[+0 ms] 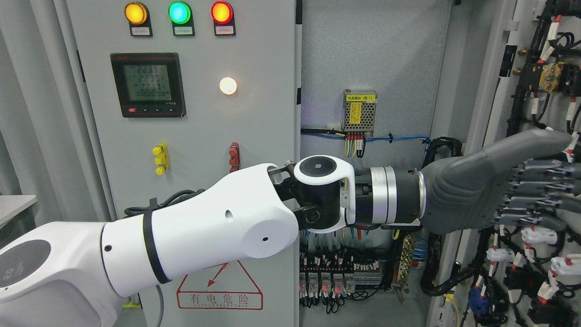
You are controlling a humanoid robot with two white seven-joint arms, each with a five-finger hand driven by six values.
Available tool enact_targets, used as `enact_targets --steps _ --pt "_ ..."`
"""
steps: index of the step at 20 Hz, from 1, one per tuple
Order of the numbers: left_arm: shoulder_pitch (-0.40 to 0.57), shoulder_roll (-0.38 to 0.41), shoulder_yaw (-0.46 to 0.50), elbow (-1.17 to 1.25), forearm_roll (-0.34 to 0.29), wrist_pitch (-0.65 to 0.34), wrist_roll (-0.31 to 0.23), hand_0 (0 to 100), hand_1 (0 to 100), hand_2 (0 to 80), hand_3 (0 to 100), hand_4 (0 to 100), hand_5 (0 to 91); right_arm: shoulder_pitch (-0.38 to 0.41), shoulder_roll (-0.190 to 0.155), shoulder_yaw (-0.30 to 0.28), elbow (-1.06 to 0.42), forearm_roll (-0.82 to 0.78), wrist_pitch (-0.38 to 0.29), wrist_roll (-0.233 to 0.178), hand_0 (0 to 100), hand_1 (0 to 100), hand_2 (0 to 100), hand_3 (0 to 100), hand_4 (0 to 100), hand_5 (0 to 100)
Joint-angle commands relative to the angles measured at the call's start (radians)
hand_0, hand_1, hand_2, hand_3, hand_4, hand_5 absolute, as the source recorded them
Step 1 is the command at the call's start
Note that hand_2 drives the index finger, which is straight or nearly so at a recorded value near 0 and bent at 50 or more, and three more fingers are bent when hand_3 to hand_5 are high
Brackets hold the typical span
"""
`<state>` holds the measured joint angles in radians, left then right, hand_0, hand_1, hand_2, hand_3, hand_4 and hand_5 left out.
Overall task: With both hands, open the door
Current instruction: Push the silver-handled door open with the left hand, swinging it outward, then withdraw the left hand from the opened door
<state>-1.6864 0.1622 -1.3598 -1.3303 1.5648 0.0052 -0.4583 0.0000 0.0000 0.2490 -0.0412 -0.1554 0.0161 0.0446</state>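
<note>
My left arm comes in from the lower left and stretches across to the right. Its grey hand lies against the inner face of the right cabinet door, which is swung wide open. The fingers are stretched out flat among the door's wiring and the thumb points up and right; they hold nothing. My right hand does not show.
The left cabinet door is closed and carries three indicator lamps, a digital meter and a red warning triangle. Inside the open bay are a power supply, terminal blocks and black cable bundles.
</note>
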Motion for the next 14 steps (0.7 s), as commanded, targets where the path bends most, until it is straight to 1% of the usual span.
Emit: enact_targets --steps 1,2,4,5,6,9,10,11,12,14 --pt "0.128 0.222 0.111 -0.120 -0.075 0.015 0.003 29 0 2.8 3 3 0.0 0.031 -0.012 0.001 0.001 0.000 -0.002 0.000 22 0 0 0 0 0" --pt "0.163 0.249 0.111 -0.157 -0.124 0.012 0.004 29 0 2.8 3 3 0.0 0.031 -0.012 0.001 0.001 0.000 -0.001 0.000 22 0 0 0 0 0" --pt "0.247 0.276 0.111 -0.203 -0.253 0.007 0.006 29 0 2.8 3 3 0.0 0.031 -0.015 0.001 0.000 0.000 -0.001 0.000 22 0 0 0 0 0" --pt "0.281 0.287 0.111 -0.220 -0.296 0.004 0.006 29 0 2.7 3 3 0.0 0.031 -0.017 0.001 -0.002 0.000 -0.001 0.000 22 0 0 0 0 0" --pt "0.316 0.301 0.111 -0.237 -0.320 -0.001 0.006 29 0 2.7 3 3 0.0 0.031 -0.023 0.001 -0.003 0.000 -0.001 0.000 22 0 0 0 0 0" --pt "0.440 0.365 0.116 -0.280 -0.359 -0.048 0.006 29 0 2.7 3 3 0.0 0.034 -0.038 -0.002 -0.011 -0.001 -0.002 0.000 22 0 0 0 0 0" --pt "0.505 0.396 0.132 -0.282 -0.388 -0.048 0.004 29 0 2.7 3 3 0.0 0.035 -0.038 -0.004 -0.011 -0.001 -0.002 0.000 22 0 0 0 0 0" --pt "0.575 0.417 0.152 -0.282 -0.432 -0.045 0.001 29 0 2.7 3 3 0.0 0.035 -0.038 -0.007 -0.011 -0.003 -0.002 0.000 22 0 0 0 0 0" --pt "0.667 0.428 0.186 -0.282 -0.515 -0.042 -0.002 29 0 2.7 3 3 0.0 0.035 -0.038 -0.004 -0.011 -0.003 -0.002 0.000 22 0 0 0 0 0" --pt "0.845 0.430 0.258 -0.274 -0.705 -0.037 -0.006 29 0 2.7 3 3 0.0 0.035 -0.040 -0.002 -0.012 -0.003 -0.004 0.000 22 0 0 0 0 0"
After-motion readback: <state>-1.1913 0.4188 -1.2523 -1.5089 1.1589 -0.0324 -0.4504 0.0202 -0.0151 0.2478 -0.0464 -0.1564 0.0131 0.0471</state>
